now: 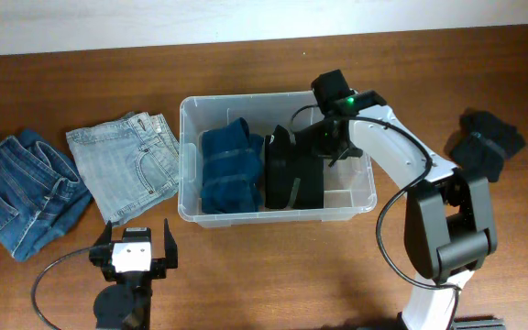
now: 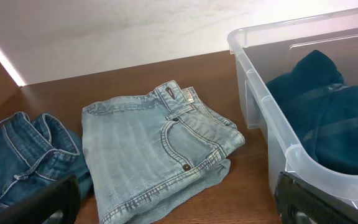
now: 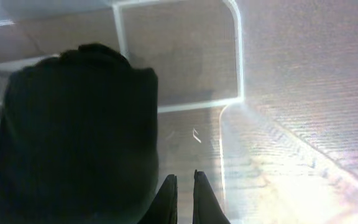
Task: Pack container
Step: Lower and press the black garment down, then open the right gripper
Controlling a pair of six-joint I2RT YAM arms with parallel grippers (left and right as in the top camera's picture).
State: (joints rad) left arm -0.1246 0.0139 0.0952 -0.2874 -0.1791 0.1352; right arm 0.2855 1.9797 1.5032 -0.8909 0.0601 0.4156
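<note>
The clear plastic container (image 1: 246, 98) stands mid-table. In it lie a folded dark blue garment (image 1: 231, 170) and a folded black garment (image 1: 292, 170). My right gripper (image 1: 335, 147) is inside the container's right part, beside the black garment. In the right wrist view its fingers (image 3: 185, 182) are close together with nothing between them, above the see-through floor, with the black garment (image 3: 79, 124) just to the left. My left gripper (image 1: 137, 251) is open and empty near the front edge. In its wrist view the jaws (image 2: 179, 211) frame light blue jeans (image 2: 154, 149) next to the container wall (image 2: 260, 87).
Folded light blue jeans (image 1: 122, 165) and dark blue jeans (image 1: 26, 188) lie left of the container. A black garment (image 1: 489, 142) lies at the far right. The dark blue jeans also show in the left wrist view (image 2: 23, 155).
</note>
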